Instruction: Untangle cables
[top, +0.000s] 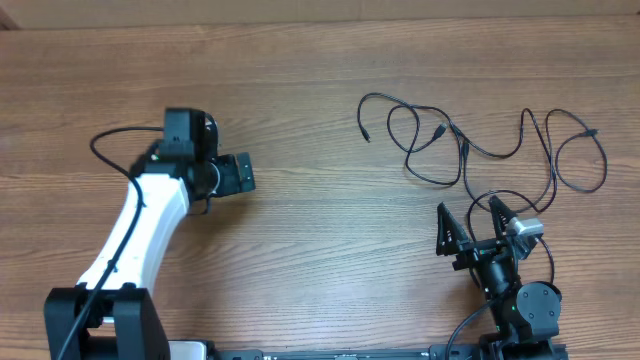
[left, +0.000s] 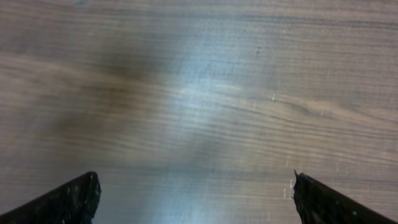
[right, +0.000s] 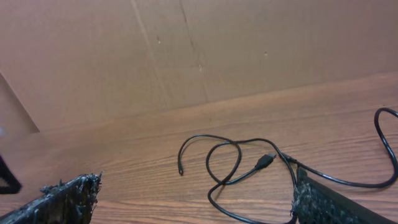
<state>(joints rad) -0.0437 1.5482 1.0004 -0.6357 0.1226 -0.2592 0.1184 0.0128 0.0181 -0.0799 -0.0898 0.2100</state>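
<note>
Thin black cables (top: 464, 149) lie in loose overlapping loops on the wooden table at the right, with small plugs at their ends. My right gripper (top: 466, 204) stands open just in front of them, holding nothing. In the right wrist view the cable loops (right: 239, 160) and one plug (right: 266, 160) lie between and beyond the wide-apart fingers of the right gripper (right: 196, 184), and the right fingertip (right: 311, 199) overlaps a strand. My left gripper (top: 238, 173) is far to the left, away from the cables. In its wrist view the left gripper (left: 194, 180) is open over bare wood.
A brown cardboard wall (right: 186, 50) rises behind the table's far edge. The white left arm (top: 140, 220) stretches from the front left corner. The arm bases (top: 520, 310) sit along the front edge.
</note>
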